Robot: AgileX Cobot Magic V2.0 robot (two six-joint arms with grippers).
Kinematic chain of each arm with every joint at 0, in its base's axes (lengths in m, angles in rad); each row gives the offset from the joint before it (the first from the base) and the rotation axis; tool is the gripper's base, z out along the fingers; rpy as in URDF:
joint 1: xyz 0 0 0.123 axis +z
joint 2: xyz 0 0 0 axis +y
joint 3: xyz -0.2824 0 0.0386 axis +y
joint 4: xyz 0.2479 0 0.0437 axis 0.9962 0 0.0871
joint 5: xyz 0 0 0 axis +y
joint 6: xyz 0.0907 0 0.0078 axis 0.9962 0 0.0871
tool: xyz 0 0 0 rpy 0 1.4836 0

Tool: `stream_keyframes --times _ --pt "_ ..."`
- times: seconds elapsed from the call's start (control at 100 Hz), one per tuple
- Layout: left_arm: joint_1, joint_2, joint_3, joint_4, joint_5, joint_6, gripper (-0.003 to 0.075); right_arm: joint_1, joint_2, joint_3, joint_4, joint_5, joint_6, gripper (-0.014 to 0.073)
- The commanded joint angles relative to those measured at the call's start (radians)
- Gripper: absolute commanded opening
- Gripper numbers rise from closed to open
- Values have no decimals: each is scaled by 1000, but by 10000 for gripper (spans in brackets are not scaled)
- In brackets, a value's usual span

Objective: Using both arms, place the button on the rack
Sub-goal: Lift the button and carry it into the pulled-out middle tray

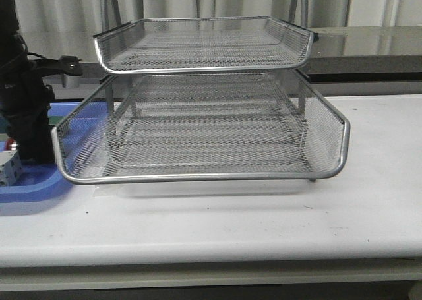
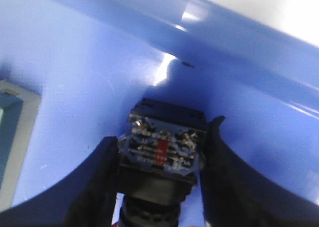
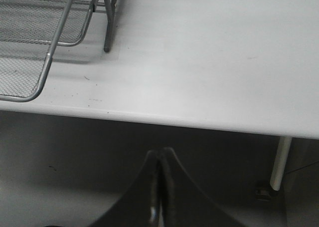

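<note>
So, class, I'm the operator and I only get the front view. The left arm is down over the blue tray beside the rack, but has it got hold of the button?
Observer: Yes. In the left wrist view the left gripper has its fingers pressed against both sides of the button, over the blue tray.
Operator: And the right arm? I can't see it.
Observer: The right gripper is shut and empty, out beyond the front edge of the table, near a corner of the rack.
</note>
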Motion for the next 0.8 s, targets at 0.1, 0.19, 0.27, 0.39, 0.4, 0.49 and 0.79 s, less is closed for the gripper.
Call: stream_keyframes --times 0.1,0.19,0.27,0.39,0.4,0.49,0.79 --pt "-4 -115 -32 -18 -1 -9 -20 0 4 -33 -9 -52 0 -71" --pt "-4 -150 -32 -18 5 -26 -20 0 4 -33 -9 -52 0 -71" --pt "-4 -190 -38 -18 23 -40 -20 0 4 -33 -9 -52 0 -71" --pt "-4 -237 -63 -18 75 -60 -20 0 4 -33 -9 -52 0 -71" --pt "-4 -239 -65 -18 78 -60 -20 0 4 -33 -9 -52 0 -71" --pt "-4 -278 -81 -18 123 -76 -20 0 4 -33 -9 -52 0 -71" --pt "-4 -430 -83 -18 276 -102 -20 0 4 -33 -9 -52 0 -71"
